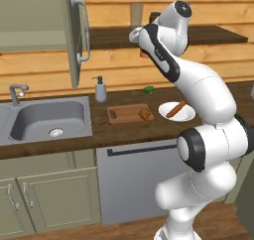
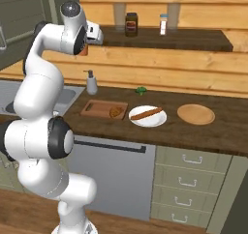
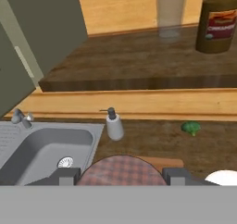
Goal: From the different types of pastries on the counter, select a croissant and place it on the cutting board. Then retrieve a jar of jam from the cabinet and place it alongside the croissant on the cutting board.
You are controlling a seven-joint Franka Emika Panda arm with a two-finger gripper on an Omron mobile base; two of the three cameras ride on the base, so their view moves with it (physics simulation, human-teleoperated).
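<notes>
The counter (image 1: 124, 130) is dark-brown wood grain, the sink (image 1: 47, 117) plain grey steel. A reddish-brown board (image 1: 130, 114) carries a golden-brown croissant (image 1: 145, 114); the white plate (image 2: 147, 117) bears a reddish-brown stick pastry (image 2: 146, 113). The cabinet (image 1: 37, 21) is grey-green with a silver handle (image 1: 84, 30). The jar (image 3: 122, 171) shows a red-and-white checked lid (orange-brown from the side). The taller jar (image 2: 131, 24) is dark with a red-yellow label. The broccoli (image 3: 190, 127) is green, the wall (image 2: 160, 59) pale wood planks.

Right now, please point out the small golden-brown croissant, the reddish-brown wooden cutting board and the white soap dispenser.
croissant (image 1: 145, 114), left base view, its top.
cutting board (image 1: 126, 113), left base view, bare middle.
soap dispenser (image 1: 100, 91), left base view, bottle body.
</notes>
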